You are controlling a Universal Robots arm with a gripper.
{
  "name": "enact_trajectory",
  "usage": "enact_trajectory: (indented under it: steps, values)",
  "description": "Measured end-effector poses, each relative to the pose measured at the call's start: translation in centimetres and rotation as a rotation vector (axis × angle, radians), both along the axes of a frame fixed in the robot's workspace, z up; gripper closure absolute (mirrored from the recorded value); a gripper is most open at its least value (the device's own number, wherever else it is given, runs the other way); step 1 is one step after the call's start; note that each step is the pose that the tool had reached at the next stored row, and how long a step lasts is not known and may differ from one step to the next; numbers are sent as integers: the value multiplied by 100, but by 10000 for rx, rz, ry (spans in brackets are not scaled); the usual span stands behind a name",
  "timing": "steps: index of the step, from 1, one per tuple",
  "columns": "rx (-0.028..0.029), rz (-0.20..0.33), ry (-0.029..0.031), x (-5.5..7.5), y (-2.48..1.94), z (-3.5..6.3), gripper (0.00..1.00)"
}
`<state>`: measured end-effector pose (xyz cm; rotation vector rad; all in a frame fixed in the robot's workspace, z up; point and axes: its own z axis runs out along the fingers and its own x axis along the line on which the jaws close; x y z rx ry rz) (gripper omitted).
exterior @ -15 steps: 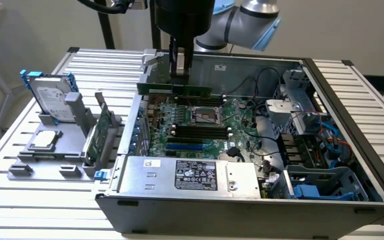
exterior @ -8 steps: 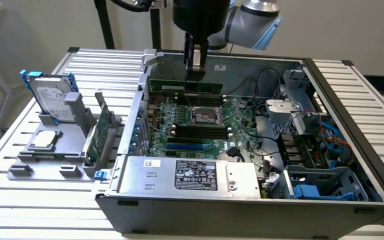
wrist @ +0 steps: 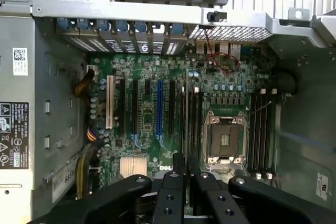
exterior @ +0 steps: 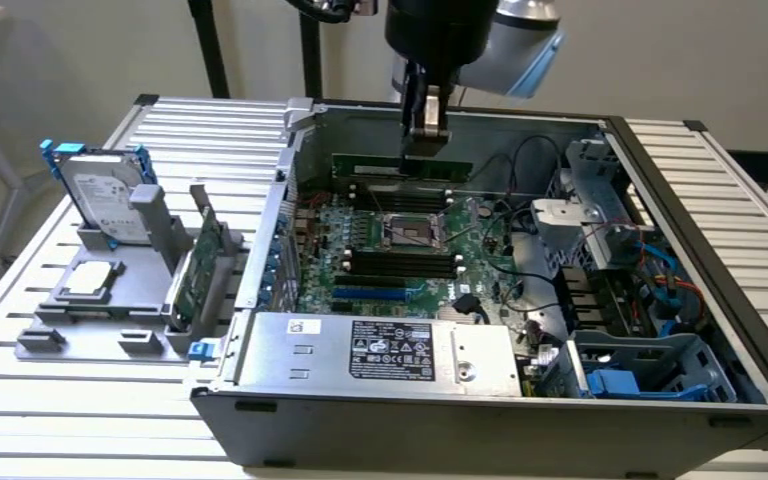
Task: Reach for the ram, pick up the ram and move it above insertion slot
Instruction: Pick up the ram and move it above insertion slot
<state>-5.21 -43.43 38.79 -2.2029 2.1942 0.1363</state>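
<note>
The ram [exterior: 402, 166] is a long, thin green stick held level above the motherboard [exterior: 398, 250] inside the open computer case. My gripper [exterior: 424, 150] comes down from above and is shut on the ram's upper edge near its middle. In the wrist view the ram [wrist: 187, 108] shows edge-on as a thin dark line running out from between the black fingers [wrist: 169, 195]. It lies along the black memory slots [wrist: 195, 124] beside the CPU socket [wrist: 226, 140]. More memory slots [wrist: 261, 129] sit on the socket's other side.
The case walls [exterior: 284, 200] surround the board. A power supply [exterior: 384, 350] sits at the front, with cables and a drive cage [exterior: 624, 290] on the exterior view's right. Outside, on the exterior view's left, a holder carries a wide expansion card [exterior: 201, 265] and a hard drive [exterior: 97, 195].
</note>
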Motion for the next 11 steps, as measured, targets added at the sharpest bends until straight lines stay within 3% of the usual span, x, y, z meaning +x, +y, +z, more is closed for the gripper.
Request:
enact_trajectory:
  steps: [5, 11]
  values:
    - [0, 0, -4, 70, 26, -13, 86]
    - [0, -1, -4, 71, 26, -13, 86]
